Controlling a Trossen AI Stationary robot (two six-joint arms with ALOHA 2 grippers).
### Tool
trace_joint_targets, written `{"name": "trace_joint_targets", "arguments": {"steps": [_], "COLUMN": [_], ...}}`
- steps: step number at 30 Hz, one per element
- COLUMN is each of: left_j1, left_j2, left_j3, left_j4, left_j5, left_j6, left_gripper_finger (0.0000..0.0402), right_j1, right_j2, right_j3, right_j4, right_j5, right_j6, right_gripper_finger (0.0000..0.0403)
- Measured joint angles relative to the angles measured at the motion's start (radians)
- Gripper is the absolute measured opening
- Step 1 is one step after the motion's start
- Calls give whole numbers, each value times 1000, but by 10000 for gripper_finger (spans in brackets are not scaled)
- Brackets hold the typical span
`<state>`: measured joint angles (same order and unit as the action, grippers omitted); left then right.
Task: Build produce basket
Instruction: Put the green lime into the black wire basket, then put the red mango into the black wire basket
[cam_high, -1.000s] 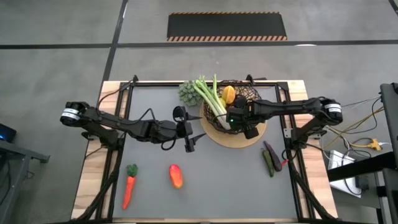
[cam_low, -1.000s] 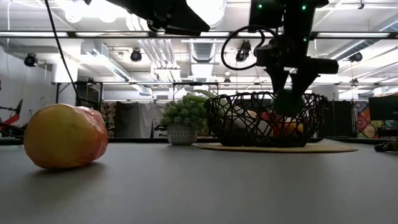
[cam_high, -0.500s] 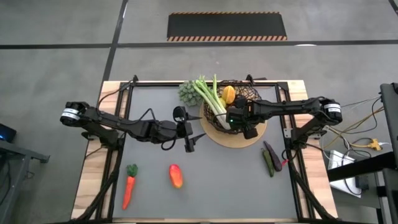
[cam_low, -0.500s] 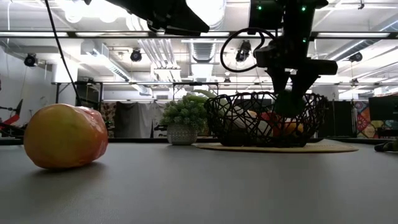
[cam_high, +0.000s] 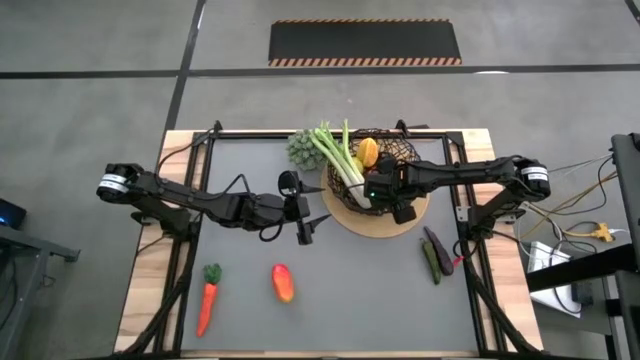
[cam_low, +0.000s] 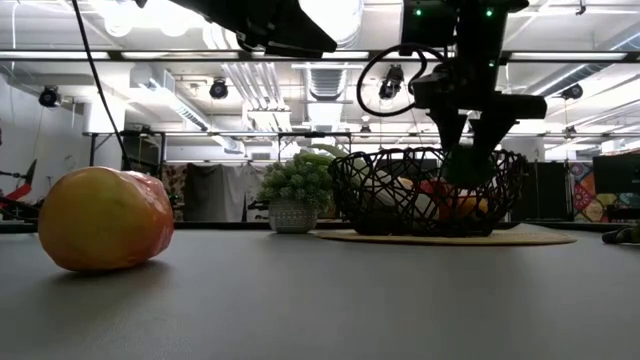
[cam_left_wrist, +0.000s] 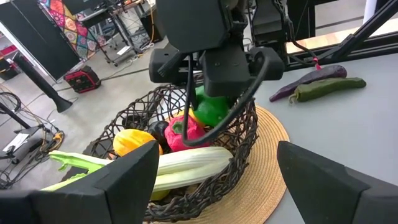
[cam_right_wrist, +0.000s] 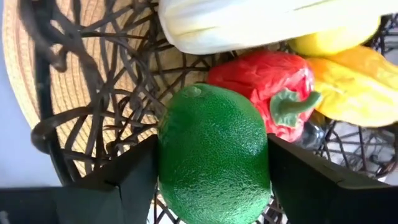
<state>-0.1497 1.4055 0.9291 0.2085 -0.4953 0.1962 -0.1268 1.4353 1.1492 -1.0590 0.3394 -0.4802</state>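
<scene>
Currently the right gripper (cam_high: 385, 193) hangs over the near rim of the round dark brown wire-mesh basket (cam_high: 398, 150), its fingers (cam_right_wrist: 311, 180) flanking a round green pebbled toy fruit (cam_right_wrist: 213, 162) closely, though whether they pinch it or stand just clear I cannot tell; beside it inside lie a red pepper-like piece (cam_right_wrist: 267, 78), yellow-orange pieces (cam_right_wrist: 351, 71) and the white end of a leek-like green-white stalk (cam_high: 338, 158) overhanging the rim. The basket sits on a flat tan woven mat (cam_high: 378, 218), a small green potted plant (cam_high: 299, 149) just beside it. The left gripper (cam_high: 312, 218) waits mid-table with jaws wide and empty, while an orange carrot (cam_high: 206, 302), a red-orange fruit (cam_high: 283, 282) and dark purple and green pods (cam_high: 434, 254) lie on the grey table (cam_high: 250, 160), well apart from the basket.
</scene>
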Motion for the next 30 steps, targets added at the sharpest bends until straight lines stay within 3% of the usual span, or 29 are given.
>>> {"name": "trace_joint_targets", "arguments": {"steps": [11,22,30], "left_j1": [0,-1,-3], "left_j2": [0,0,0], "left_j3": [0,-2,-2], "left_j4": [0,-9,-9], "left_j5": [0,3,5], "left_j6": [-2,-9,-30], "left_gripper_finger": [307,307,307], "right_j1": [0,5,19], "right_j2": [0,-3,-42], "right_j3": [4,78,74], "right_j4": [-11,-4,375], "right_j5": [2,2,57], "right_j6": [68,248,360], "right_gripper_finger": [341,326,325]}}
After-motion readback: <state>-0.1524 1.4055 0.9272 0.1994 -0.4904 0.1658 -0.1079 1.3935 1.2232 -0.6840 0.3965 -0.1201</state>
